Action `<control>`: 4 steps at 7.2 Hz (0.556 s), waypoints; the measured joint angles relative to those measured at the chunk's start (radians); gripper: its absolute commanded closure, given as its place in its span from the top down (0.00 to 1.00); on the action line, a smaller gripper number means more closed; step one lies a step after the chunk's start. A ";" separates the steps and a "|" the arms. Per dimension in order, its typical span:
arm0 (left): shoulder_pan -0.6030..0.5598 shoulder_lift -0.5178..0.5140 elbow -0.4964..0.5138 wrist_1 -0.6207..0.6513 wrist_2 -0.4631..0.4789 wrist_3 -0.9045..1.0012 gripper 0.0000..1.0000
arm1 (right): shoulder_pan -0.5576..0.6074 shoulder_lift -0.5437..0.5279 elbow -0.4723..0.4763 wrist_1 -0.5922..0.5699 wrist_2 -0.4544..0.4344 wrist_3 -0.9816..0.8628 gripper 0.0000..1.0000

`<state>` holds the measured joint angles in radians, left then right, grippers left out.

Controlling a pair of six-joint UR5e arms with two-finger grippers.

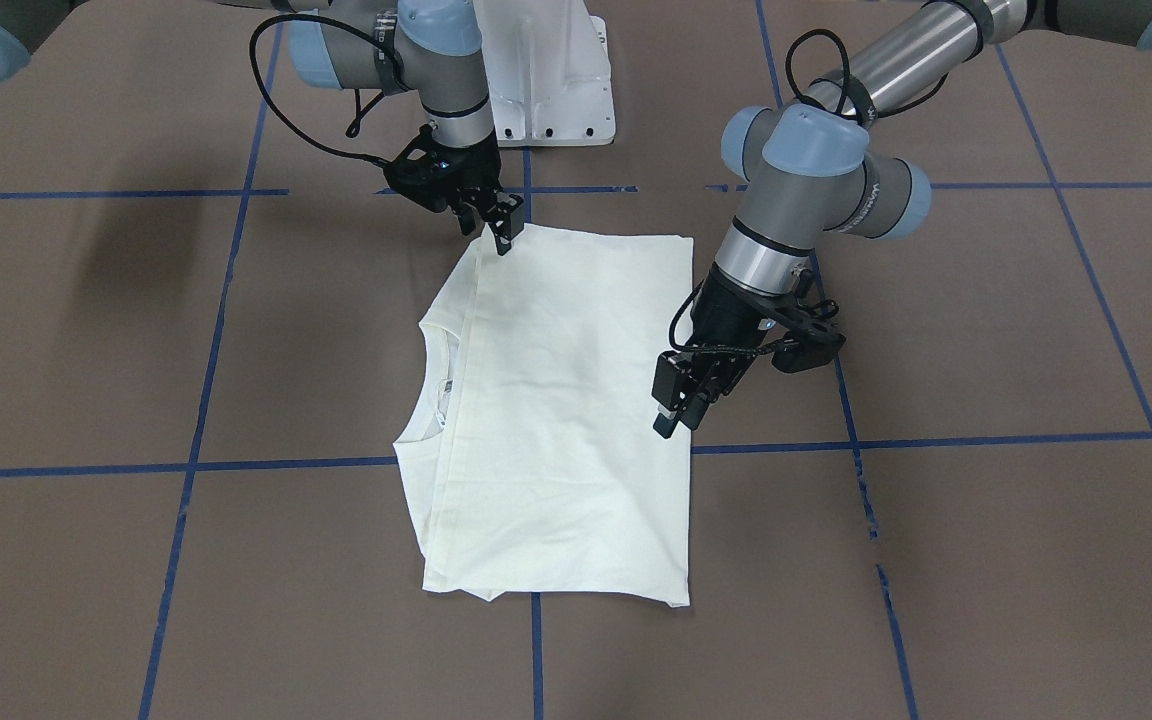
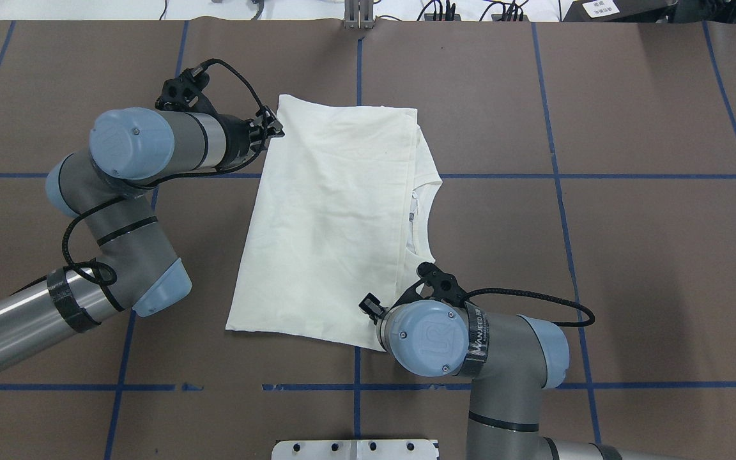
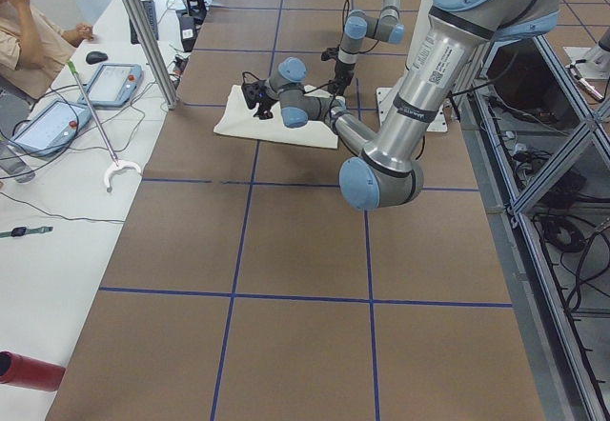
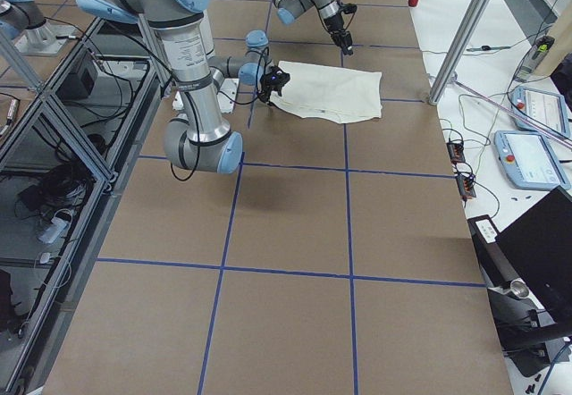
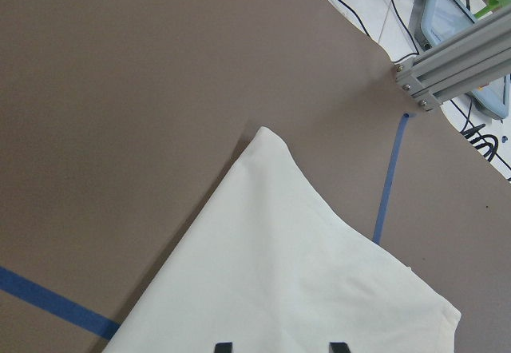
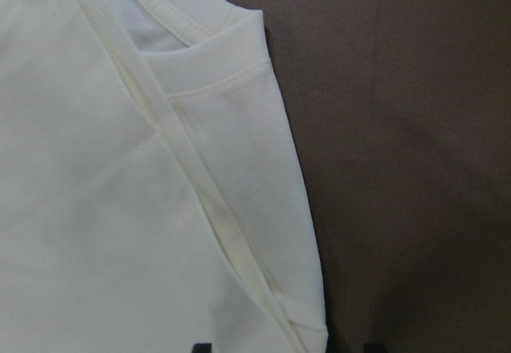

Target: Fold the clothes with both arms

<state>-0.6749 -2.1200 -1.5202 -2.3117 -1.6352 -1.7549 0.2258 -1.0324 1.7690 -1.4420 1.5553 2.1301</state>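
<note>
Though hidden overhead, right end effector shows spread in wrist view — left end effector likewise.

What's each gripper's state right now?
Left gripper: open, at the shirt edge, holding nothing.
Right gripper: open, at the shirt corner, holding nothing.

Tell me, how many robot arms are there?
2. The left arm reaches to the far left corner of the shirt. The right arm is over its near right corner.
</note>
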 measured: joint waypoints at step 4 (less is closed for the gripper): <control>0.000 0.000 -0.001 0.000 0.000 0.000 0.50 | -0.001 0.000 -0.003 -0.001 0.002 -0.011 0.40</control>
<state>-0.6749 -2.1200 -1.5216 -2.3117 -1.6352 -1.7549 0.2248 -1.0328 1.7662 -1.4429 1.5573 2.1187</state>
